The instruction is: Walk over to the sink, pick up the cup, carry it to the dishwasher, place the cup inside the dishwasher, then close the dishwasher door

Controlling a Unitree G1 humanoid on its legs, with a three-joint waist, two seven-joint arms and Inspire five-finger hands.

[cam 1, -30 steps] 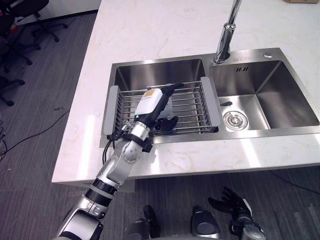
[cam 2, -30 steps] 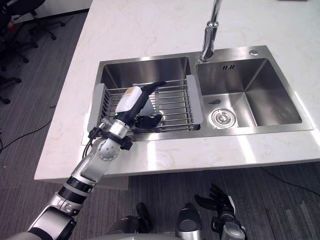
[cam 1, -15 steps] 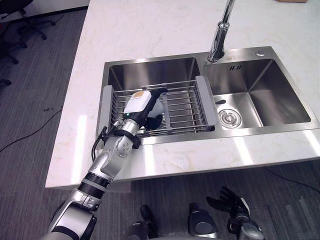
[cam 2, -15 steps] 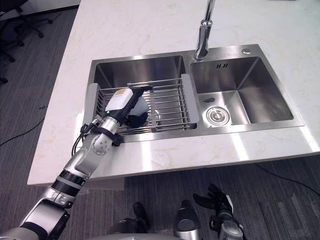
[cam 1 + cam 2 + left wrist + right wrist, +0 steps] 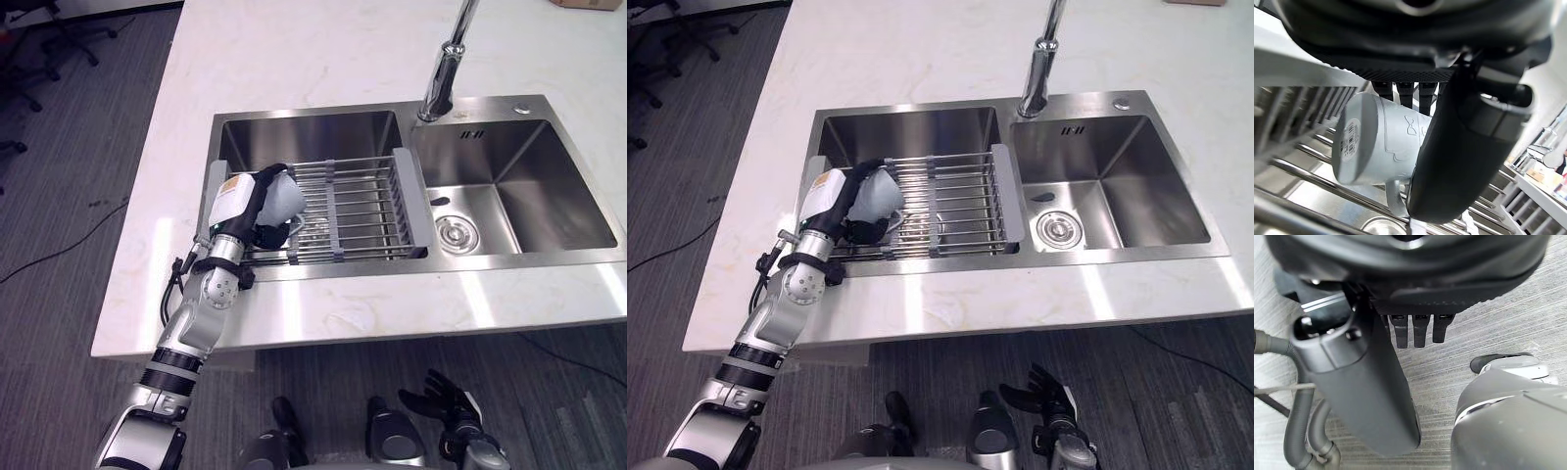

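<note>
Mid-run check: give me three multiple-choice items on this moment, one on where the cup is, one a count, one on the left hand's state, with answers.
1. Where is the cup?
A) at the left end of the rack in the sink's left basin
B) in the right basin
C) outside the sink

2. How many basins has the sink?
A) one
B) two
C) three

3. What is the left hand doing?
A) lying open and flat
B) shut, holding nothing
C) spread open around the cup, not yet closed on it

Answers:
1 A: the head views show the cup at the rack's left end.
2 B: two steel basins lie side by side.
3 C: in the left wrist view, thumb and fingers are still spread open around the cup, which lies on its side.
</note>
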